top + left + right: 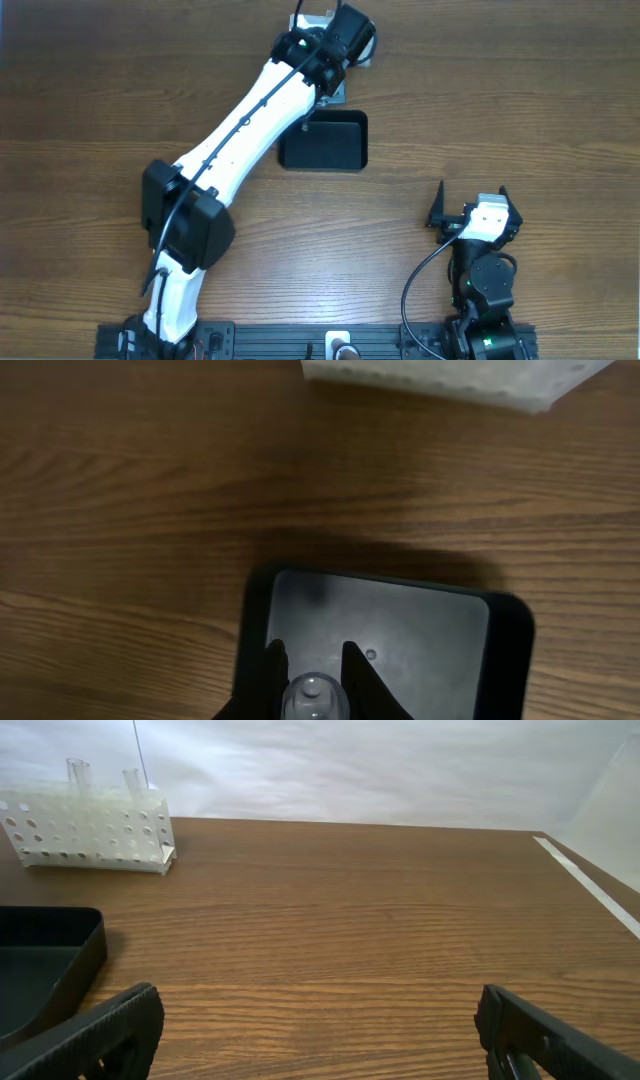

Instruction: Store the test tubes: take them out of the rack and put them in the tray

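Note:
A black tray point(330, 145) lies on the wooden table, and in the left wrist view its grey inside point(400, 630) is right below my left gripper point(311, 652). That gripper is shut on a clear test tube point(313, 698), seen end-on between the fingers above the tray's far part. The white rack point(450, 375) stands just beyond the tray; in the top view the left arm's wrist point(335, 40) hides most of it. The right wrist view shows the rack point(90, 835) far off with two tubes point(76, 770) standing in it. My right gripper point(472, 203) rests open near its base, holding nothing.
Bare wooden tabletop point(520, 100) spreads to the right of the tray and the rack. In the right wrist view a pale strip point(590, 885) runs along the table's right side and a white backdrop stands behind the rack.

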